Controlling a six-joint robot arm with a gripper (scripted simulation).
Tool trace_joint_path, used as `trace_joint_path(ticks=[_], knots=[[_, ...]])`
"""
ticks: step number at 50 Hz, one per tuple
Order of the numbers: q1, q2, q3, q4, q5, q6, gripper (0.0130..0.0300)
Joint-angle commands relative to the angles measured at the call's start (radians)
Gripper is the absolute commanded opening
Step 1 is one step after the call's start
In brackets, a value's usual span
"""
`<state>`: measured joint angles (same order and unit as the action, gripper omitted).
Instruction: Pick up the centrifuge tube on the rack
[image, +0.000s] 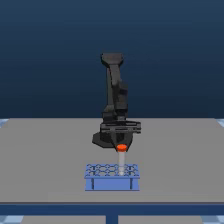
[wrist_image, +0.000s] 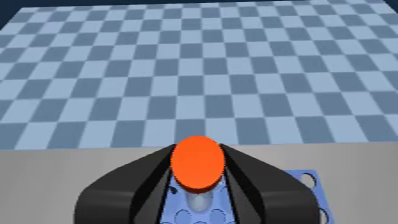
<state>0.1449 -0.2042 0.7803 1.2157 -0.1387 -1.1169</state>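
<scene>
Most of the job looking done, judging by how things lie: sitting in the lower middle of the exterior view, just above the light-blue rack (image: 112, 177), the centrifuge tube (image: 121, 161) with its whitish body upright and its orange-red cap (image: 121, 147) tucked right under the black gripper (image: 121, 145). Appearing partly raised, though whether the tube's foot is clear of its hole or resting inside it cannot be told at this sharpness. Filling the lower centre of the wrist view, the cap (wrist_image: 197, 163) lying between the two dark fingers (wrist_image: 142, 175), with jaws seemingly clamped on the tube just beneath the cap; actual contact being hard to confirm, but no gap showing on either side. Peeking out beneath and at the lower right of that frame, a blue corner of the rack (wrist_image: 302, 178) with its round holes. Remaining, by this reading: lifting straight up until clear of the rack, and keeping the grip firm.
</scene>
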Motion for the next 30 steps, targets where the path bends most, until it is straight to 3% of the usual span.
trace_joint_path(ticks=[1,30], knots=[[0.0,-0.006,-0.006,0.084,0.008,-0.107,0.013],[0.0,-0.037,-0.037,0.56,0.01,-0.587,0.013]])
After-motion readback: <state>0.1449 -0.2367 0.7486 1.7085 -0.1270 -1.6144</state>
